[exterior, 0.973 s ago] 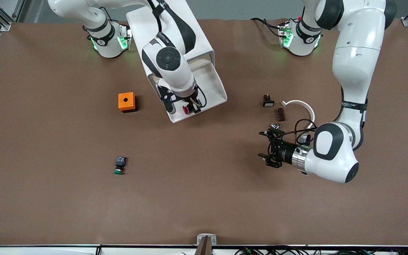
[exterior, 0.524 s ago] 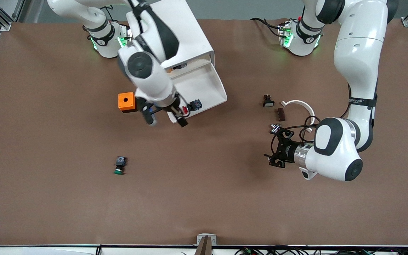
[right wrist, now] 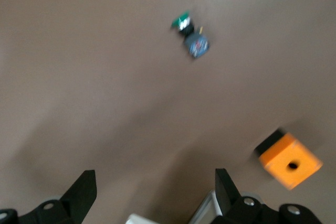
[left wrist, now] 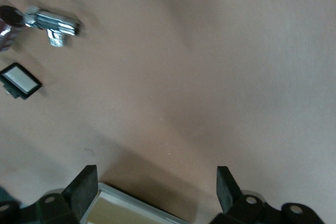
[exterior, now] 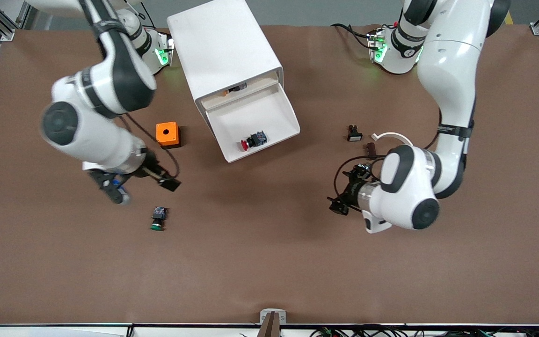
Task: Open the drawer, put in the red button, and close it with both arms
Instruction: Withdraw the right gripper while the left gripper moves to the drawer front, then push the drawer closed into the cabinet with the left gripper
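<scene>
Brown matting covers the table, where both black two-finger grippers, right point(exterior: 141, 185) and left point(exterior: 344, 196), hang spread wide and empty. Farther back, the small red-capped push-button point(exterior: 252, 140) lies in the open, shallow white plastic drawer point(exterior: 276, 107); that light, smooth tray should slide shut when pushed squarely on its front lip.

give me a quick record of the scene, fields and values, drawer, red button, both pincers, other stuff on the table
drawer: pulled out of the white cabinet, open
red button: lying in the drawer, near its front edge
right pincer: open, empty, over the table between the orange box and the green button
left pincer: open, empty, over bare table toward the left arm's end
step left: close the drawer
</scene>
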